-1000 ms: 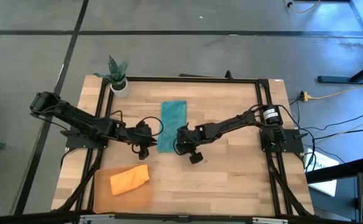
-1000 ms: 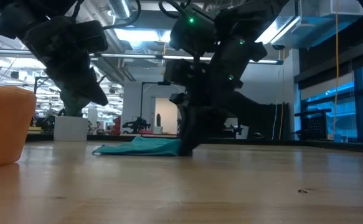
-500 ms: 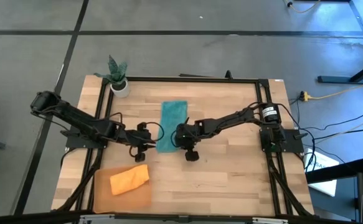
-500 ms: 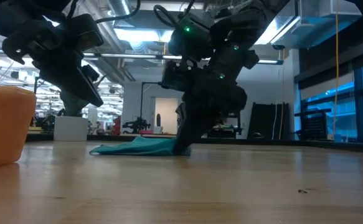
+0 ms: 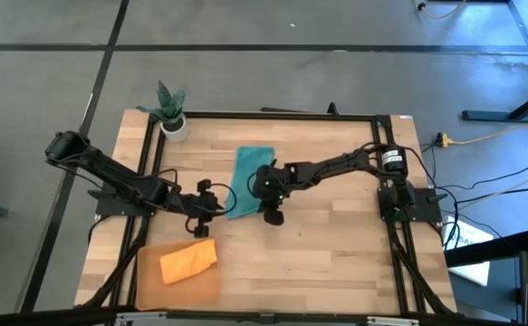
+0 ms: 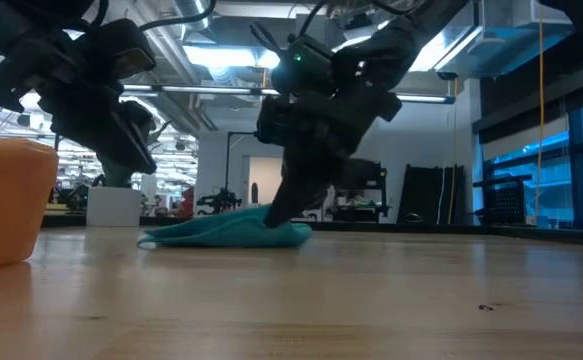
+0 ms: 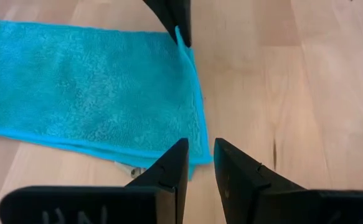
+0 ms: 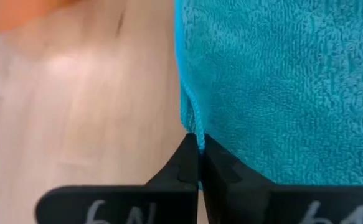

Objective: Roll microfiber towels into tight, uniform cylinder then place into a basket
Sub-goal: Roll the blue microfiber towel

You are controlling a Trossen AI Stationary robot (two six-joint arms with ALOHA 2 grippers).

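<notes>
Teal towel (image 5: 248, 177) lies flat mid-worktop; right tool (image 8: 198, 163) is clenched on its near corner, left tool (image 7: 198, 163) barely parted at the other. Best lift both corners evenly so the roll starts straight.

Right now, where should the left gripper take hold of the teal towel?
At the near end's free corner: the teal towel lies flat, so the left gripper should come low from its own side onto that edge. The right gripper already pinches the other corner.
</notes>
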